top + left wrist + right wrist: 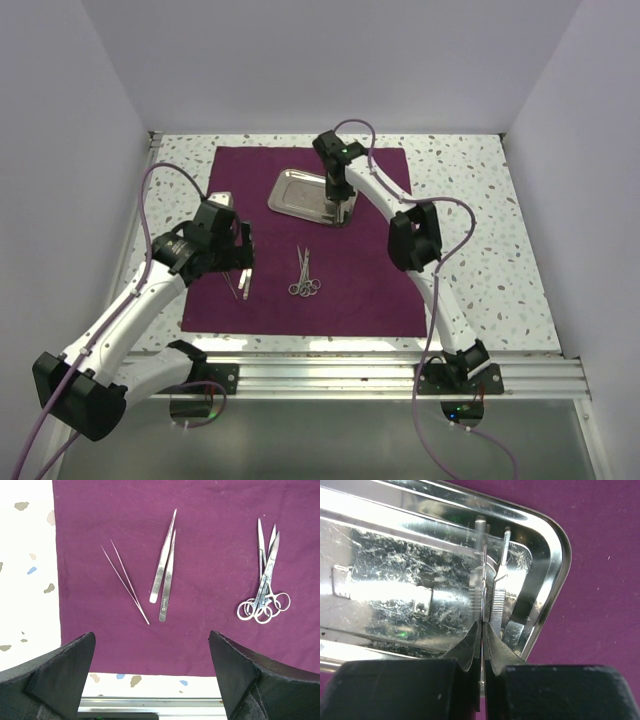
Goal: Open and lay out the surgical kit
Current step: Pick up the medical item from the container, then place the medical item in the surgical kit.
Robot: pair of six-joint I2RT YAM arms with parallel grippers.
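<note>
The right pincer is clamped shut on a slim ribbed tool, possibly forceps, its tip lost in glare off the tray. The left pincer gapes empty; tweezers and scissors lie ahead on the cloth.

The left arm and right arm have white tubular links between blocky black joint housings, each trailed by a looping lilac cable. The left gripper has broad matte-black wedge fingers. The right gripper has black fingers tapering thin. A green light glows on the right wrist, toward twelve o'clock.
</note>
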